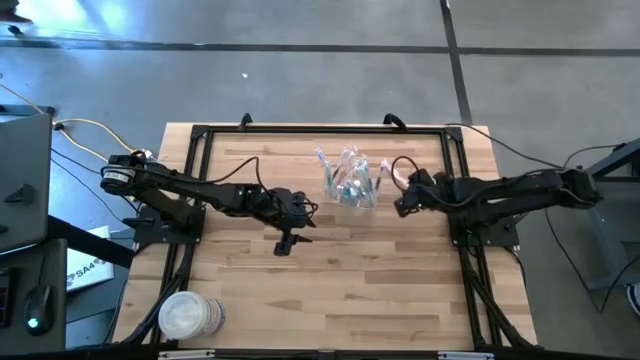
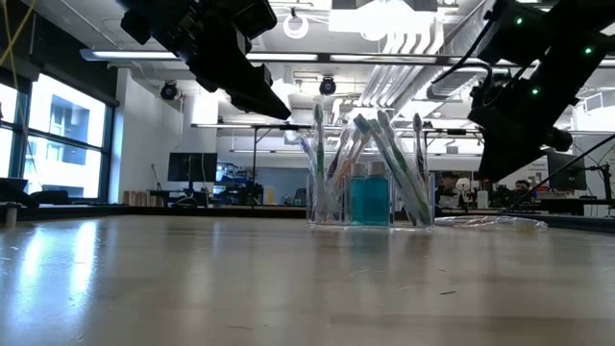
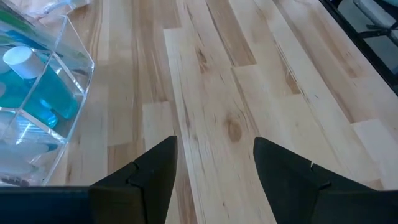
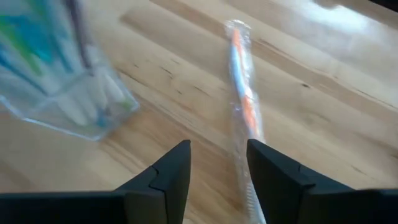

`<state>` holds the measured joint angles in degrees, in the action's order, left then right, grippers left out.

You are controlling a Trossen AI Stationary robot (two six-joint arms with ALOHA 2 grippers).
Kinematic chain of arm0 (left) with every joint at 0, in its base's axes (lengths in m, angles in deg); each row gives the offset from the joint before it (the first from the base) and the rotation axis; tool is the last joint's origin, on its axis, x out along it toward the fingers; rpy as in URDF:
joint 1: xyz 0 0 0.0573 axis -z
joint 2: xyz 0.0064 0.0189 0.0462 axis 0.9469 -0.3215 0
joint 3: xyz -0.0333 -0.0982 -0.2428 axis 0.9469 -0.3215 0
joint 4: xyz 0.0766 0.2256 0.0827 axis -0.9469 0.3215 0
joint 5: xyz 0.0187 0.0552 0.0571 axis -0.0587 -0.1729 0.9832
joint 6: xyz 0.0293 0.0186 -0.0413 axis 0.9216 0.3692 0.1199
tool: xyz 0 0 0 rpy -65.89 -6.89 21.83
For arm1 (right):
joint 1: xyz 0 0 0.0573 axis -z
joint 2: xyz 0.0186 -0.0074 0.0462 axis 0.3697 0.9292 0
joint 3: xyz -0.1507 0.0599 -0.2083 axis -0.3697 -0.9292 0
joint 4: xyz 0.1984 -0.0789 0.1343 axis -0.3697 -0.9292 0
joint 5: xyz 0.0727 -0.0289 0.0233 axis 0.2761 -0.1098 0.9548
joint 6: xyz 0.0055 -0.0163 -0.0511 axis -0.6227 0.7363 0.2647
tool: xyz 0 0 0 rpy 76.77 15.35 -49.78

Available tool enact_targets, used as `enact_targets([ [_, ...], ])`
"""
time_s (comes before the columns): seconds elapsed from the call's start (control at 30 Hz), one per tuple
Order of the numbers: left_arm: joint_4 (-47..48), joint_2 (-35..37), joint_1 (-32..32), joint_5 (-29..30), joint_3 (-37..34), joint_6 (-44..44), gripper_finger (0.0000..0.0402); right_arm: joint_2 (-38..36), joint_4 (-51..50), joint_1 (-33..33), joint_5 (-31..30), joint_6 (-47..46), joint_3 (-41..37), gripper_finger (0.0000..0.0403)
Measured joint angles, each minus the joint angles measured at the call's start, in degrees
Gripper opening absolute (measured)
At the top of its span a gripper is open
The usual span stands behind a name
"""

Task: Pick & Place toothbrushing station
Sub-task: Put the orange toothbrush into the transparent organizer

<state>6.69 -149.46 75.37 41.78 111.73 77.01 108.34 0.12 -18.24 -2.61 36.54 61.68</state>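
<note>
High view: clear holder (image 1: 351, 187) of toothbrushes upper centre of bench (image 1: 330, 280).
Left hand (image 1: 291, 232) spread, empty, left of holder; right hand (image 1: 402, 200) spread over wrapped toothbrush (image 4: 244, 106) just right of it.

Overhead, table-level and two close wrist views all share the clear cup (image 1: 350, 186) on the table (image 1: 330, 290).

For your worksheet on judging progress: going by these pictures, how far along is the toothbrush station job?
Done: the clear holder stands on the table already filled with upright toothbrushes.
In hand: nothing is gripped. The right gripper hovers with jaws open over a wrapped orange toothbrush lying flat beside the holder.
Left: gripping that brush and placing it. The left gripper waits open over bare wood.
</note>
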Motion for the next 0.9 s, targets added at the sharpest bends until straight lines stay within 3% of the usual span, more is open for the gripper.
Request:
enact_targets([
  [0.53, 2.89, 0.0, 0.0, 1.83, 0.0, 0.03, 0.021, 11.41, -2.15, 8.22, 1.11, -0.13, 0.02, 0.015],
  [0.9, 2.87, 0.0, 0.0, 1.92, 0.0, 1.08, 0.021, 19.5, 3.4, 9.61, 4.73, 2.47, 0.03, 0.015],
])
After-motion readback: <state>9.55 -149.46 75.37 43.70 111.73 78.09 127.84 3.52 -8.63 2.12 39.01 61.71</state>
